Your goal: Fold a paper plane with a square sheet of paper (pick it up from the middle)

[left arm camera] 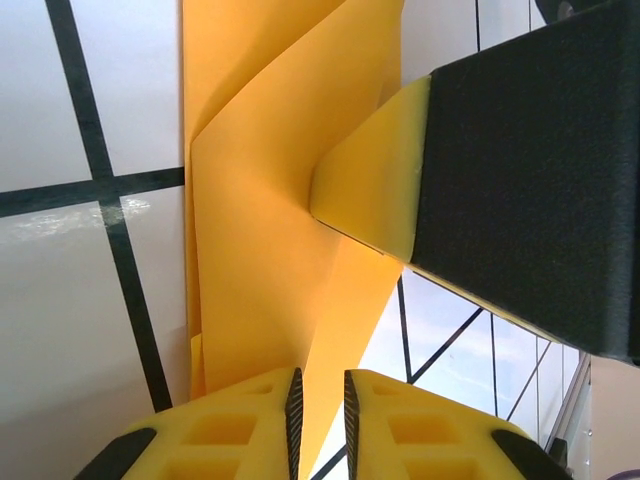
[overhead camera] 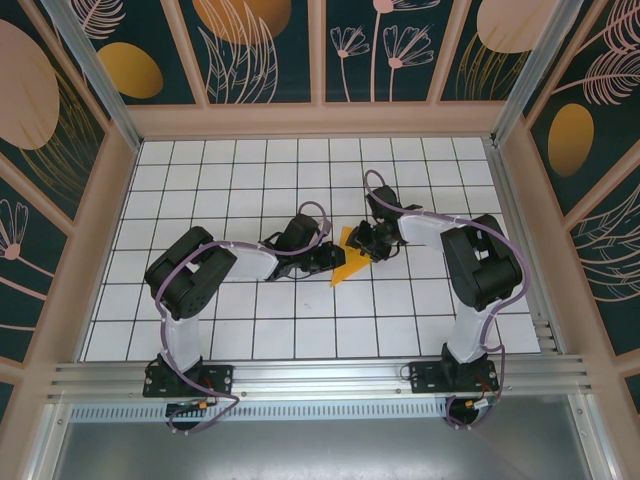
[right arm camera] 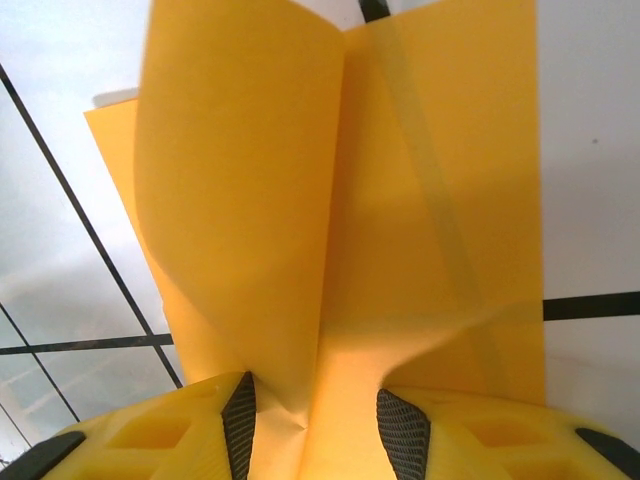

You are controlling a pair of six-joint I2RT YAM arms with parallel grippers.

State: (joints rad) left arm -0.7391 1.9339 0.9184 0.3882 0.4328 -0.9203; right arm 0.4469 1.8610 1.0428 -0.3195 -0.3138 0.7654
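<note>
Left wrist — left gripper (left arm camera: 318, 400) part open over paper (left arm camera: 260, 300); right gripper (right arm camera: 315, 410) straddles it, grip unclear.

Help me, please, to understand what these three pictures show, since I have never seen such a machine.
These are two black-and-white robot arms bolted at the near edge of a white gridded table, inside a decorated enclosure. The overhead picture looks down from behind them; the other two come from a camera on each wrist, so the yellow fingers at the bottom are that arm's own. Between the arms is a creased orange-yellow paper sheet, partly folded. The left gripper is over it with slightly open fingers. The right gripper has a raised fold between wider-set fingers; whether it squeezes is unclear. The yellow-and-black block in the left wrist picture is the right gripper's finger against the paper.
</note>
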